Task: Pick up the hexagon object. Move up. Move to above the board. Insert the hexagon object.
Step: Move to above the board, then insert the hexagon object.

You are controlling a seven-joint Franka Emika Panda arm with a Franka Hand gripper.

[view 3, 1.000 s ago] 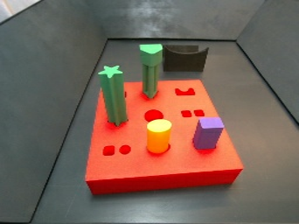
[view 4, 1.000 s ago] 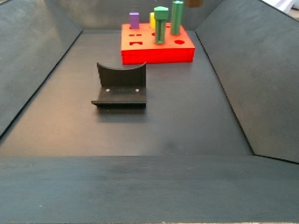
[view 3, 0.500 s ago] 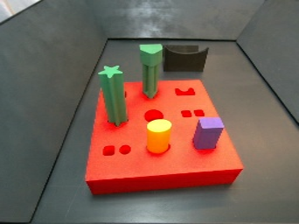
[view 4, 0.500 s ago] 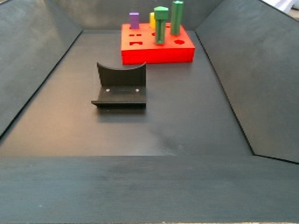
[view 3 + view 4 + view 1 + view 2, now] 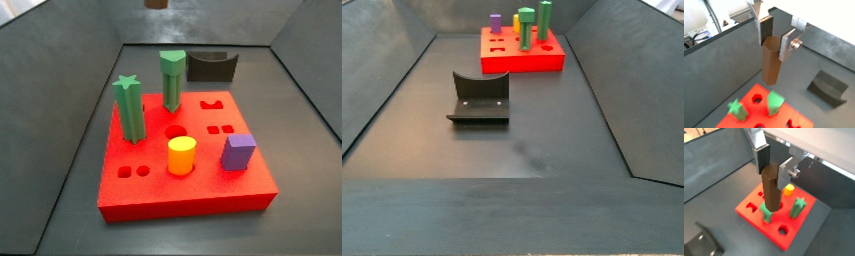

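Hand: the hand (image 5: 775, 36) is closed on the hexagon object (image 5: 771, 62), its silver fingers (image 5: 786, 46) pressed on opposite sides of the post's upper end; seen again in a wrist view at (image 5: 774, 164).
Hand position: high above the desk (image 5: 502, 160); in a side view only a small brown tip shows at the upper edge of the picture (image 5: 156, 3).
Hexagon object: a slim dark-brown prism (image 5: 770, 190), long axis vertical, hanging straight down from the fingers, lower end free in the air.
Hexagon object over: in the second wrist view its lower end lies over the red board (image 5: 754, 106), clear of the top face; which hole it is over cannot be told.
Board: flat red slab (image 5: 187, 185) lying near the far end of the desk (image 5: 520, 58).
Board holes: open cut-outs show on the top face, among them a round one (image 5: 175, 131).
Standing pieces: green star-topped post (image 5: 131, 110), other green post (image 5: 171, 80), yellow cylinder (image 5: 181, 156), purple block (image 5: 239, 151), all upright in the board.
Fixture: dark bracket (image 5: 478, 100) on the desk between the board and the near edge, well apart from the board.
Open room: bare desk around the fixture and on to the near edge; dark walls rise at the side edges.
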